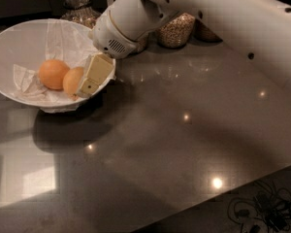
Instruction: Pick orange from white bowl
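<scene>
One white bowl (9,47) holds one orange (71,80), one deeper-coloured fruit (53,74) and one pincer (88,84) reaching in.

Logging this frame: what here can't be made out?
Camera view, gripper: down in the white bowl beside the orange; it hides that fruit's right side, and contact cannot be judged.
Camera view, jars: tops cut by the upper edge, partly behind the arm.
Camera view, dark tangle bottom right: too dim to identify.
</scene>
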Motion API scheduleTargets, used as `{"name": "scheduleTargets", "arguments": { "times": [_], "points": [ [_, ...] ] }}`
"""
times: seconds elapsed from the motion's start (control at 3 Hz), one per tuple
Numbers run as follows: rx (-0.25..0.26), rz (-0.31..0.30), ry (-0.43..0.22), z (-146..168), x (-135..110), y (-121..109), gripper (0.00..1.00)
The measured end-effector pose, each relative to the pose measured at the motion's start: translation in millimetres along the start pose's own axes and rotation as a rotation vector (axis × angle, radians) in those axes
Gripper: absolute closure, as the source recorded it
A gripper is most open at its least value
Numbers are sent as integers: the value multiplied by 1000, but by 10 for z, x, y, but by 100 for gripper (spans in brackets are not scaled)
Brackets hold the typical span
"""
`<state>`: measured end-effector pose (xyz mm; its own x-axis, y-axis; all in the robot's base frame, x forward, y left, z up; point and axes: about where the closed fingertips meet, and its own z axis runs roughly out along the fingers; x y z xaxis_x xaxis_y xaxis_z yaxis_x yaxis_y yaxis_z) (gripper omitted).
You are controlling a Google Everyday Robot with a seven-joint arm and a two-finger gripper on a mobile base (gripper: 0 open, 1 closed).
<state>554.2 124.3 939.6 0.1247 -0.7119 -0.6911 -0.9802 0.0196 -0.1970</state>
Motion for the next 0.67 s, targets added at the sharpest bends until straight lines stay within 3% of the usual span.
{"name": "scheduleTargets", "arguments": {
  "times": [0.67],
  "points": [
    [1,43,48,182,102,-213,10]
  ]
}}
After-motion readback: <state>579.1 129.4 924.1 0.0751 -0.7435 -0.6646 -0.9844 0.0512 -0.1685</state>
